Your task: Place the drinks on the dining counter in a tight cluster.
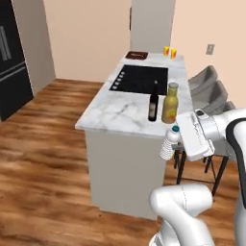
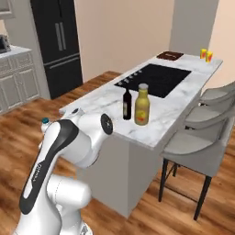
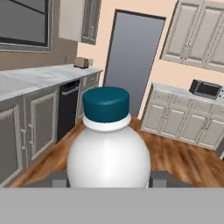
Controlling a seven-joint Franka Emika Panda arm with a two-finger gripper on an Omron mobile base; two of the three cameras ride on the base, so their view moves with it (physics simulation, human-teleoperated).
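The end effector (image 3: 107, 180) is gripping the water bottle (image 1: 169, 142) by its lower body, one finger on each side, with the teal cap (image 3: 106, 104) pointing up. In the hand view the bottle is sitting squarely between the two fingers, which is keeping it upright and centred for a stable set-down. The fingers are closed against the bottle's sides rather than its neck, so the wide part is carrying the clamping load.

In the left base view the water bottle is hanging in the air just off the near right corner of the worktop (image 1: 113, 113), just above the level of the marble surface. It is not yet resting on anything. The arm is folded in close to the base, so the bottle is being carried low and near the robot's body.

The wine bottle (image 1: 153, 102) and the amber-yellow bottle (image 1: 170, 104) are standing upright on the worktop, just beside each other, near its right edge and between the black cooktop (image 1: 141, 78) and the near edge. These two are already forming the core of the cluster.

Judgement: the water bottle is the remaining drink to place. The next move is likely calling for a drive and turn of the base to bring the bottle over the worktop, then a set-down close to the two standing bottles without knocking them.
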